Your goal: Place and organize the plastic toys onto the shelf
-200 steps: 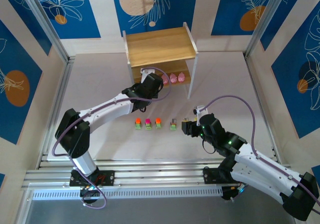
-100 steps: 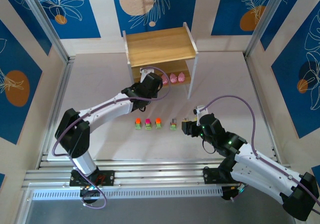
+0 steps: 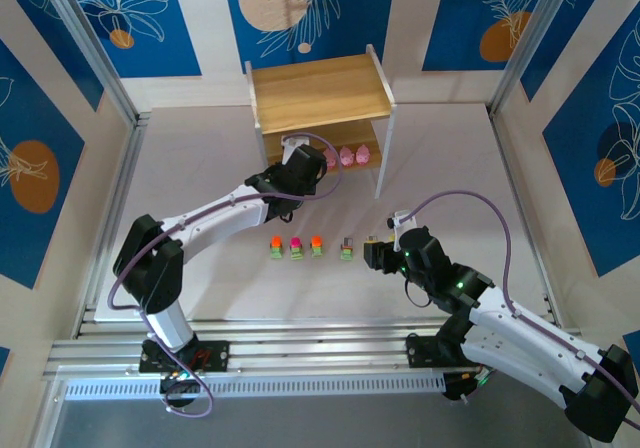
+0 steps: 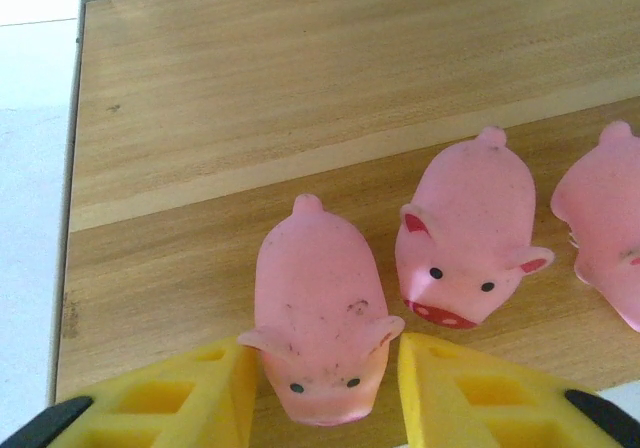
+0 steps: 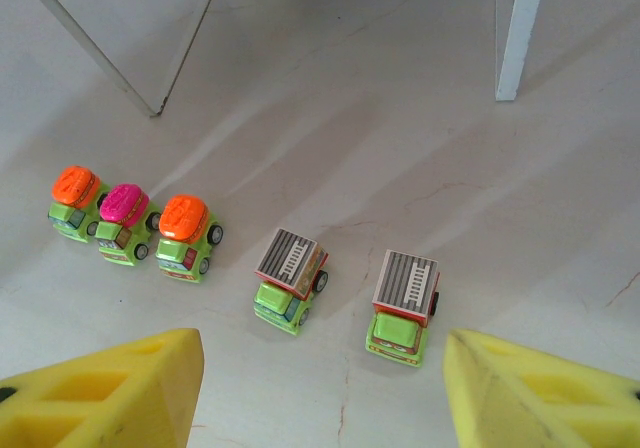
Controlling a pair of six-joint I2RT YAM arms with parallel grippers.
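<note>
While the left arm stretches forward into the shelf's lower tier, left gripper parted loosely around a pink pig standing there, the right arm crouches low, right gripper spread wide above five trucks lined up on the table.

The pale table carries the wooden shelf at the middle of its far edge. On the shelf's lower tier, 5 pink pigs lie side by side, snouts toward its front edge. Near the table's middle, 5 toy cars stand in 1 row: 3 bright-topped, 2 grey-topped.
</note>
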